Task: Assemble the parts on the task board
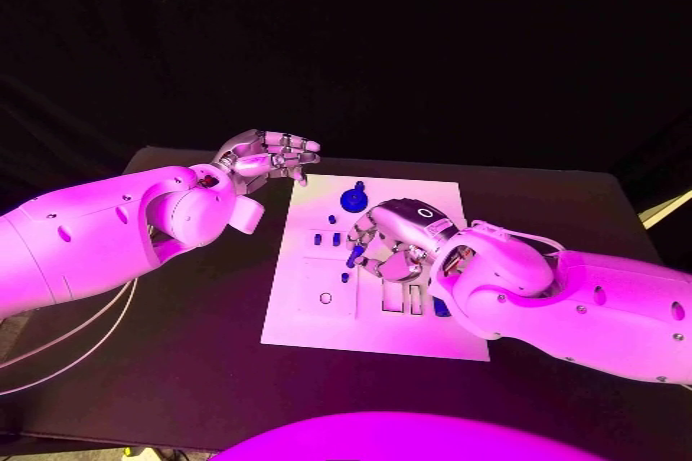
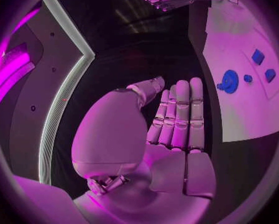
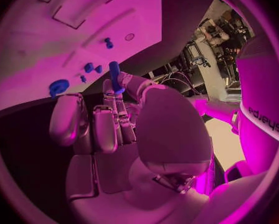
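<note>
Your right hand sits over the middle of the board, fingers curled. It pinches a slim blue peg between thumb and fingertips; in the right wrist view the peg stands up out of the grasp, and in the head view its blue end pokes out on the hand's left side, above the board.

Just beyond the hand, toward the board's far edge, lies a round blue disc. Two small blue blocks sit just beside the hand on its left, with a smaller blue piece between them and the disc. Another small blue piece sits on the board below the fingers. You can see slots cut in the board at the near side of the hand, and a small ring mark to their left.

Your left hand is off the board, past its far left corner above the black table. It holds nothing; in the left wrist view its fingers lie straight and side by side, the thumb apart from them. The disc is well apart from it, across the board's edge.
</note>
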`<act>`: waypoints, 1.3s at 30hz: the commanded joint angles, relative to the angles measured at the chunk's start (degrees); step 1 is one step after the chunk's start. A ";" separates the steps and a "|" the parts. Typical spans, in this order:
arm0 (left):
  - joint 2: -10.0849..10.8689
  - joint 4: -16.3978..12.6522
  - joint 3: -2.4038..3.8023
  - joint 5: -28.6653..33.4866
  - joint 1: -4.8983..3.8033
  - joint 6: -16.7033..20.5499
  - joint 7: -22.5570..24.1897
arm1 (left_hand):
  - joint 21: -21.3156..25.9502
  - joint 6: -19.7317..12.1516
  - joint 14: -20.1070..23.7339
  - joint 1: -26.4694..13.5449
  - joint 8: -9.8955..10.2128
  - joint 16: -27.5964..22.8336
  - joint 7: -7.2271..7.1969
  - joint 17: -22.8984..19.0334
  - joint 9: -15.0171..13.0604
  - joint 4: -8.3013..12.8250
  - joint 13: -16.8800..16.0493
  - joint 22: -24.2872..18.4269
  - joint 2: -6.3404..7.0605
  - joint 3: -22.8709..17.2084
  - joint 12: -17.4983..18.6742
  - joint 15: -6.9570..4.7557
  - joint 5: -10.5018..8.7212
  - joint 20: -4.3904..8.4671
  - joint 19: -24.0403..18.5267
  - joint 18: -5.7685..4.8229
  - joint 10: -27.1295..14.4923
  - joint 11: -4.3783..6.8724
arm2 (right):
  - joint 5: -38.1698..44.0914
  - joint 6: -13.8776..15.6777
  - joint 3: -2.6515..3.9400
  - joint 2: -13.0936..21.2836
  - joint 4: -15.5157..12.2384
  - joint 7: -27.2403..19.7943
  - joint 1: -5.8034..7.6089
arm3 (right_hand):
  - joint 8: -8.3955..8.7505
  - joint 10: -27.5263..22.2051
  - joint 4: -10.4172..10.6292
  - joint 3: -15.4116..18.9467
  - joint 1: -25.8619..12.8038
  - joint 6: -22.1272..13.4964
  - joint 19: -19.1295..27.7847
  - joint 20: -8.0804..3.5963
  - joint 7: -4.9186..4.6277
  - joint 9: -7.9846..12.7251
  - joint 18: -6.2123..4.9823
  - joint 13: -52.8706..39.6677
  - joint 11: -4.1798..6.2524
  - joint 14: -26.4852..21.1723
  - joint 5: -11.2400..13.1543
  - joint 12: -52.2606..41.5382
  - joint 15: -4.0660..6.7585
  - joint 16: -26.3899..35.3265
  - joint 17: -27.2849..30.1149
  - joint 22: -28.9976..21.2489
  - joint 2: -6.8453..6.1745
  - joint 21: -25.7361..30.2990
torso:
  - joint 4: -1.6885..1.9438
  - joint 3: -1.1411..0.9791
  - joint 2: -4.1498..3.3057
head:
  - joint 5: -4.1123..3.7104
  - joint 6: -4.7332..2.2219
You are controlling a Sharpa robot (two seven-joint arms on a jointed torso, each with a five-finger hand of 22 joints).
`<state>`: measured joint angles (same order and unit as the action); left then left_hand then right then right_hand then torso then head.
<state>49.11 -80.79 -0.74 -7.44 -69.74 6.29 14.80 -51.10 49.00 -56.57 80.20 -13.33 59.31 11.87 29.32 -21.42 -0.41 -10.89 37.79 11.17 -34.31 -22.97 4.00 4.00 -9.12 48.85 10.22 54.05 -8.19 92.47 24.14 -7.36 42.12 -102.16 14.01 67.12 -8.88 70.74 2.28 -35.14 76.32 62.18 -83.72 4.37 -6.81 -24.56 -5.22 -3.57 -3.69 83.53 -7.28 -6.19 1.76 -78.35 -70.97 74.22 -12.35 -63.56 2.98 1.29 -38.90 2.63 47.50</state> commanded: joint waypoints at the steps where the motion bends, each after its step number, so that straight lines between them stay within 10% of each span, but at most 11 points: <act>1: -0.27 0.07 -0.05 0.24 -0.03 -0.07 0.08 | 0.52 -0.96 0.46 -0.75 -0.79 -0.61 0.22 -0.58 0.07 -0.77 0.61 -0.37 -0.52 1.48 -0.59 0.04 1.11 -0.28 0.67 0.36 -1.32 -0.14 | 0.80 -0.01 -0.11 -1.97 0.84 -0.76 -1.27 | -3.27 4.15 -1.07 -3.96 0.92 0.65 -2.13 -0.72 0.21 -2.68 0.97 -1.01 1.09 2.96 -0.67 -0.48 0.21 -0.84 -0.30 6.98 3.25 -0.85 | 0.19 0.00 -0.03 | 0.30 0.00; 14: -0.74 0.12 -0.13 0.44 -0.03 -0.15 0.08 | 0.62 -0.98 0.45 -0.73 -0.84 -0.60 0.22 -0.59 0.07 -0.82 0.62 -0.46 -0.56 1.53 -0.65 0.04 1.10 -0.28 0.76 0.36 -1.34 -0.14 | 2.47 -0.65 -0.60 -7.02 5.01 -1.86 -4.90 | -3.35 4.17 -1.28 -4.14 0.87 0.53 -2.08 -0.74 0.14 -2.83 0.94 -1.00 1.05 2.95 -0.66 -0.30 0.20 -0.82 -0.25 6.94 3.24 -0.64 | 0.11 0.05 -0.14 | 1.72 0.50; 39: -0.53 0.02 -0.13 0.45 -0.03 -0.26 -0.05 | 0.62 -0.98 0.45 -0.73 -0.84 -0.60 0.22 -0.59 0.07 -0.82 0.62 -0.46 -0.56 1.53 -0.65 0.04 1.10 -0.28 0.76 0.36 -1.34 -0.14 | 3.57 -1.71 -1.10 -8.58 7.66 -1.62 -6.05 | -3.42 4.22 -1.42 -4.23 0.78 0.46 -2.08 -0.75 0.10 -2.94 0.96 -1.00 1.02 2.95 -0.64 -0.18 0.18 -0.84 -0.26 6.99 3.23 -0.69 | 0.09 0.05 -0.13 | 2.24 1.05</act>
<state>48.62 -80.63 -0.90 -7.06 -69.74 6.19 14.69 -51.08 49.00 -56.58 80.20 -13.33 59.31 11.87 29.31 -21.42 -0.41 -10.89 37.76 11.17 -34.31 -23.11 4.00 4.01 -9.12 48.85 10.22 54.01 -8.19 95.77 22.66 -8.44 33.64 -94.58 12.33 61.14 -8.89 70.84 1.80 -35.61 76.32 62.17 -83.72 4.37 -6.82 -25.06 -5.22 -3.50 -3.78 83.53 -7.27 -5.53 1.76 -78.35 -70.97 74.22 -12.35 -63.56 3.04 1.30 -39.04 4.82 48.47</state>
